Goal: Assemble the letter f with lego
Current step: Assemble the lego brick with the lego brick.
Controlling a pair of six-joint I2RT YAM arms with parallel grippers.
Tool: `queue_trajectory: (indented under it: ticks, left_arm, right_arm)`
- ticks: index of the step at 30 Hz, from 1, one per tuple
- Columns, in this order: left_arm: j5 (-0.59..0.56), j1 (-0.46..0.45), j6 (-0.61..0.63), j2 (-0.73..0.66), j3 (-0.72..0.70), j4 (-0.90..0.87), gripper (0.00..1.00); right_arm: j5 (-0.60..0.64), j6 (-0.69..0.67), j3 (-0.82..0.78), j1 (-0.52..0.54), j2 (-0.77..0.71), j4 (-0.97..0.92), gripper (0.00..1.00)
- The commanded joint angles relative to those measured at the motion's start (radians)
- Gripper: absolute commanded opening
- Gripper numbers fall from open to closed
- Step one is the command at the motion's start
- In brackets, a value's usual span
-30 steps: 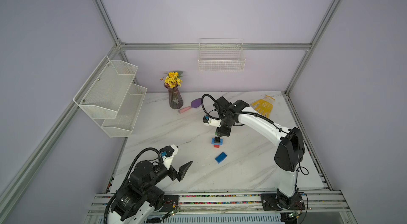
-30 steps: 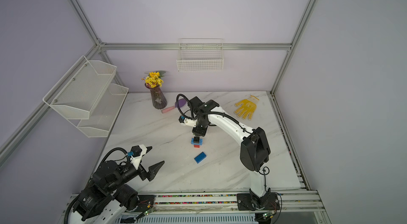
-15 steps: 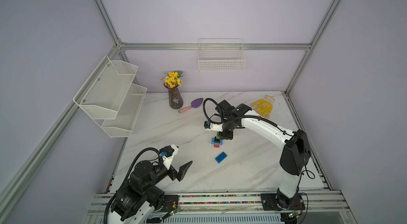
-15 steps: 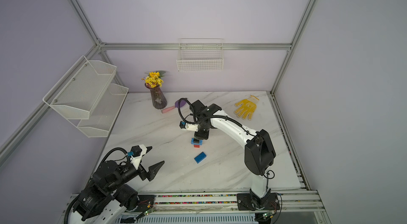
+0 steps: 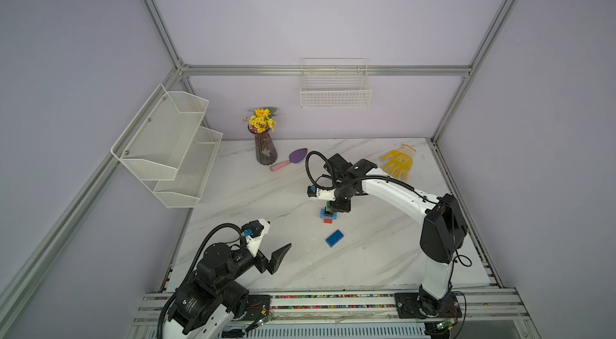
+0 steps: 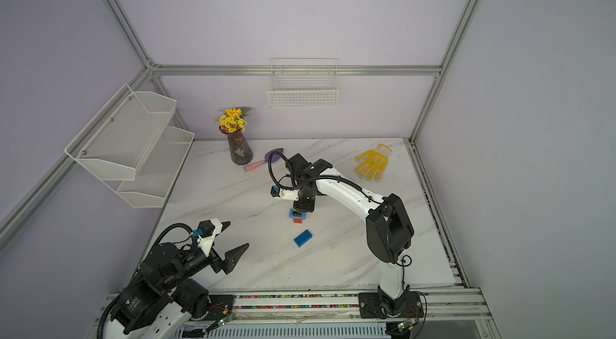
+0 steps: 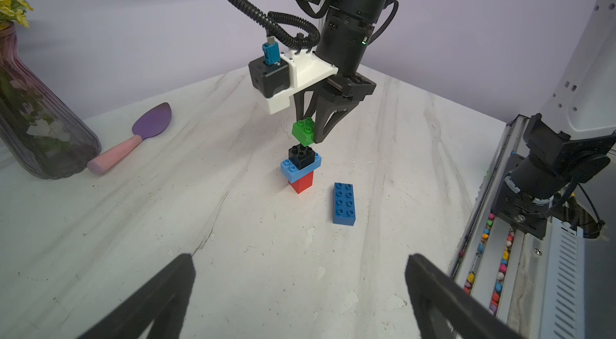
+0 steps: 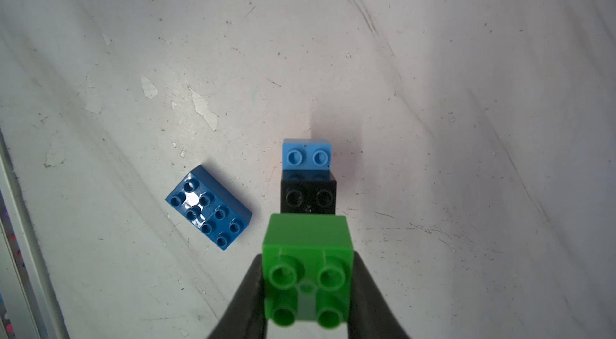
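Three bricks stand stacked on the worktop (image 7: 166, 204): red (image 7: 301, 184), light blue (image 7: 289, 167), black (image 7: 301, 156) uppermost. We see the right claw (image 7: 310, 134) clenched on the green brick (image 7: 303, 130) just over the black; the dark blue brick (image 7: 344, 203) lies beside the stack. Left claw (image 7: 299, 259) gapes.

The right gripper (image 5: 334, 208), carrying the green brick (image 7: 303, 131), sits lower at frame centre, just above the black brick (image 7: 301, 155).

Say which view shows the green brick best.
The right wrist view: the small green studded plastic brick fills the foreground, held in the right claw. The left wrist view shows it smaller; in both top views barely visible.
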Motion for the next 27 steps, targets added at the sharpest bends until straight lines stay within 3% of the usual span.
queue_trajectory:
  ticks: [1,27]
  left_arm:
    - [0.009,-0.006,0.03,0.0,-0.011,0.036,1.0]
    - [0.003,-0.006,0.029,0.006,-0.013,0.038,1.0]
  right_arm:
    - [-0.034,-0.029,0.002,0.004,0.019,0.02,0.0]
    - [0.009,-0.049,0.044,0.004,0.12,-0.031,0.0]
